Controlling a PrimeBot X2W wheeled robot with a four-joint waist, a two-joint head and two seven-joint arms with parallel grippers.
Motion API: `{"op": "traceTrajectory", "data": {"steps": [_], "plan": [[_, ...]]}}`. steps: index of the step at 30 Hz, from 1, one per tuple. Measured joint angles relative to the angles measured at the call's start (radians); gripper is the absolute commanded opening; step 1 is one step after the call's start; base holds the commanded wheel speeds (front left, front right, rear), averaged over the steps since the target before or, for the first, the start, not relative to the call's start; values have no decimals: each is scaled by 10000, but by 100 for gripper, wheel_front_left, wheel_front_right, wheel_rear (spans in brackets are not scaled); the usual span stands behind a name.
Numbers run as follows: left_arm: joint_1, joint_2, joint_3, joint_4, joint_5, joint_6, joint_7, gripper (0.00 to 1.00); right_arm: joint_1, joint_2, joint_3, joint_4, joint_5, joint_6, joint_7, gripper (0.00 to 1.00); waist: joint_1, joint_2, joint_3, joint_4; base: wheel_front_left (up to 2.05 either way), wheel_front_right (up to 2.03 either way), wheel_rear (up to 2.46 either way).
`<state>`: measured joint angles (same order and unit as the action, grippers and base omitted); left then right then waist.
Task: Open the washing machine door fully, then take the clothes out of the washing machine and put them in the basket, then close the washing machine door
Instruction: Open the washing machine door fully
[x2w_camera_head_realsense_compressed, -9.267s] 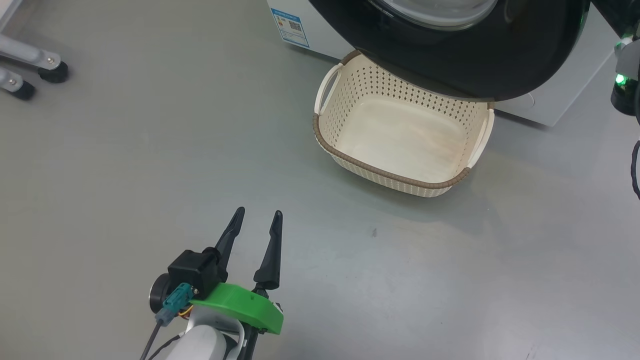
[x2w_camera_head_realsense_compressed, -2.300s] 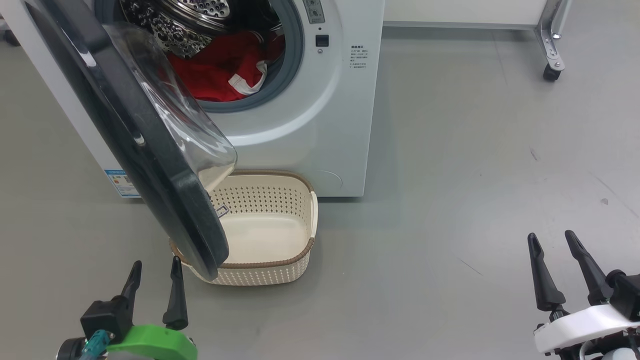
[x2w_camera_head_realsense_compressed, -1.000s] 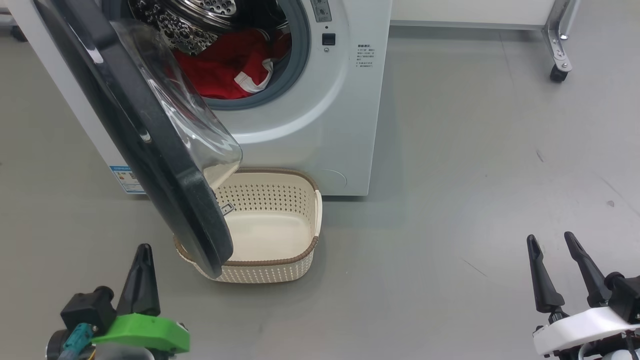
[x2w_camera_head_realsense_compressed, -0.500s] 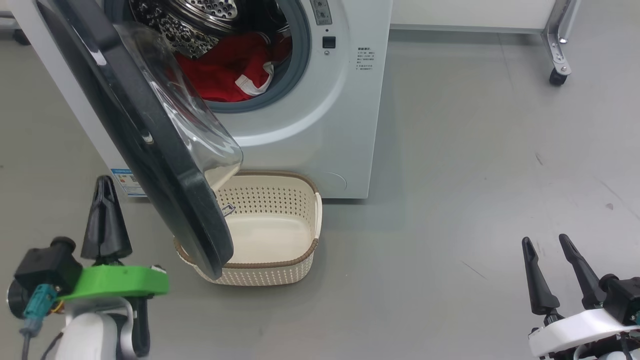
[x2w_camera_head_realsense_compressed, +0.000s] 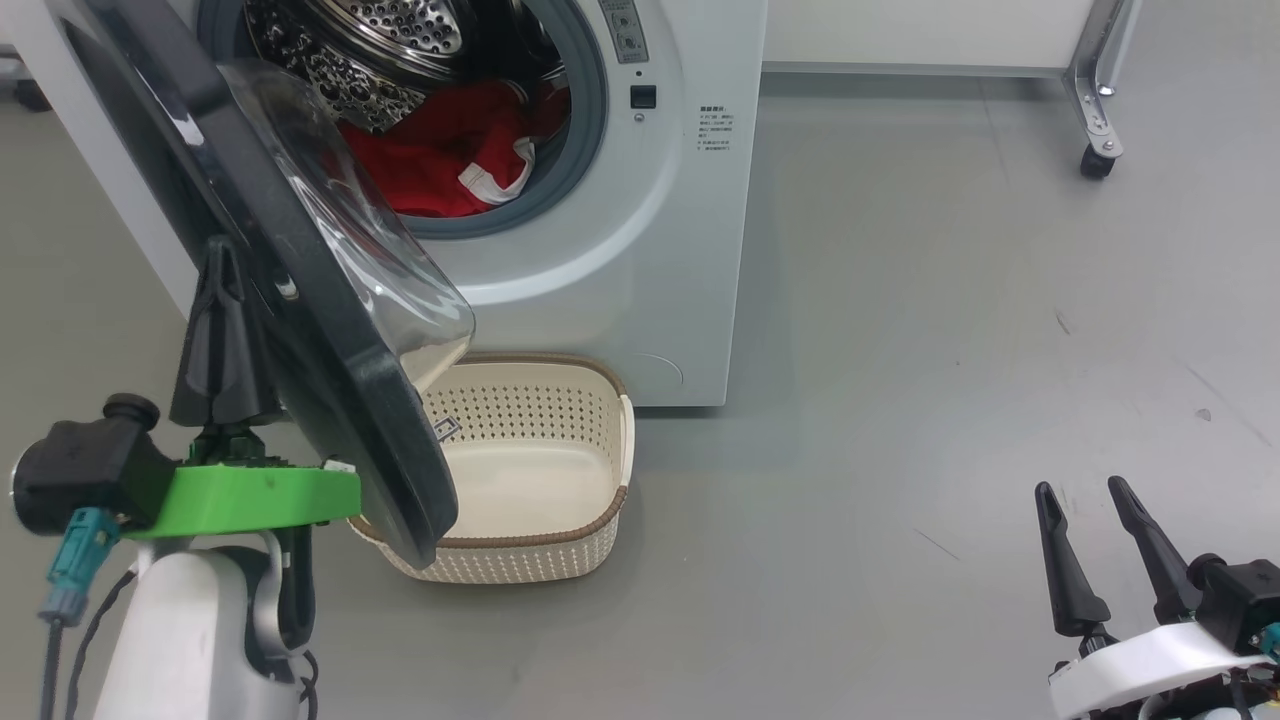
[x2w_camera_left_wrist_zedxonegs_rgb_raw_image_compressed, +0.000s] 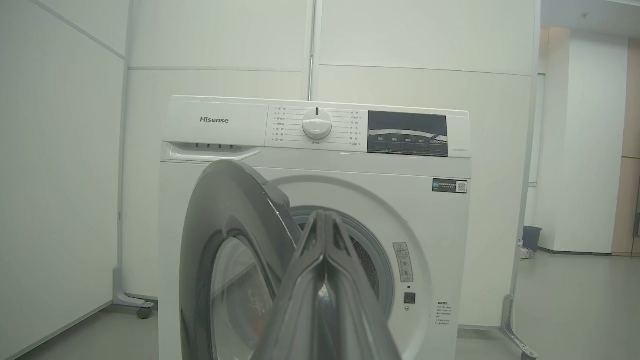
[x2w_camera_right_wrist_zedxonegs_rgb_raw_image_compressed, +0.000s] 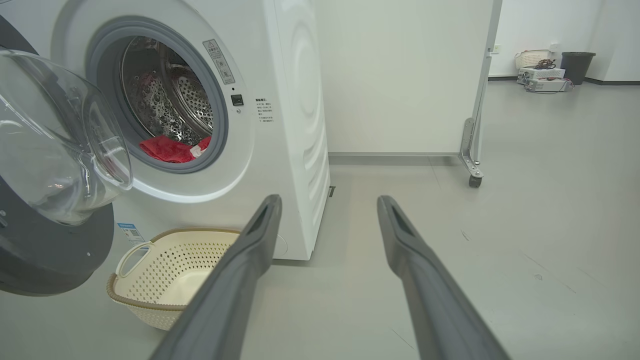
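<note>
Left gripper: its two dark fingers are pressed tight together with nothing between them. It points up, just beside the outer side of the washing machine door. I cannot tell if it touches the door. From the left wrist view the left gripper points at the door's edge.
Right gripper: its fingers are spread wide and hold nothing. It hangs low over the grey floor, well apart from the machine.
Door: it is swung partway out on the machine's left side. Its clear glass bowl bulges toward the machine. In the head view its bottom edge hides the left part of the basket.
Clothes: red with white trim, lying in a heap at the bottom of the shiny drum, inside the washing machine.
Basket: cream with a brown rim, empty, on the floor right in front of the machine. From the right wrist view the basket sits below the round opening, and the clothes peek over the grey ring.
Farther off: a metal leg with a small wheel stands on the floor to the right.
</note>
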<state>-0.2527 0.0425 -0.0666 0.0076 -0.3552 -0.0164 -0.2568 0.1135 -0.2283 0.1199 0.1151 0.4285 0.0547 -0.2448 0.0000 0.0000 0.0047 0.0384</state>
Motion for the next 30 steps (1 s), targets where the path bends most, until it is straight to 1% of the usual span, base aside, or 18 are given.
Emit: {"op": "traceTrajectory", "data": {"steps": [4,14,15,21,23,28,29,30], "plan": [[-191,-8,-401,-29,65,-153,8,0,0,48,-12,44,-4,50,0,100,0,0,-41,-62,0,0,0],[-301,-19,-1381,134,44,-328,483,0,1,105,-59,94,-88,59,0,100,0,0,-56,-244,0,0,0],[-300,-23,-1532,236,31,-328,646,0,1,113,-50,102,-92,150,0,100,0,0,-35,-285,0,0,0],[-274,-27,-1983,821,-228,-326,1080,0,-13,247,17,140,-144,169,0,100,0,0,83,-479,0,0,0],[-260,-29,-2056,1007,-230,-314,1164,0,-18,301,40,161,-161,236,0,100,0,0,114,-552,0,0,0],[-233,-31,-2217,1348,-318,-309,1325,0,-30,351,44,213,-163,261,0,100,0,0,170,-705,0,0,0],[-232,-31,-2226,1427,-359,-267,1329,0,-29,364,36,226,-163,261,0,100,0,0,182,-743,0,0,0],[-179,-31,-2236,1682,-612,-134,1475,0,-32,393,25,253,-163,265,0,100,0,0,218,-852,0,0,0]]}}
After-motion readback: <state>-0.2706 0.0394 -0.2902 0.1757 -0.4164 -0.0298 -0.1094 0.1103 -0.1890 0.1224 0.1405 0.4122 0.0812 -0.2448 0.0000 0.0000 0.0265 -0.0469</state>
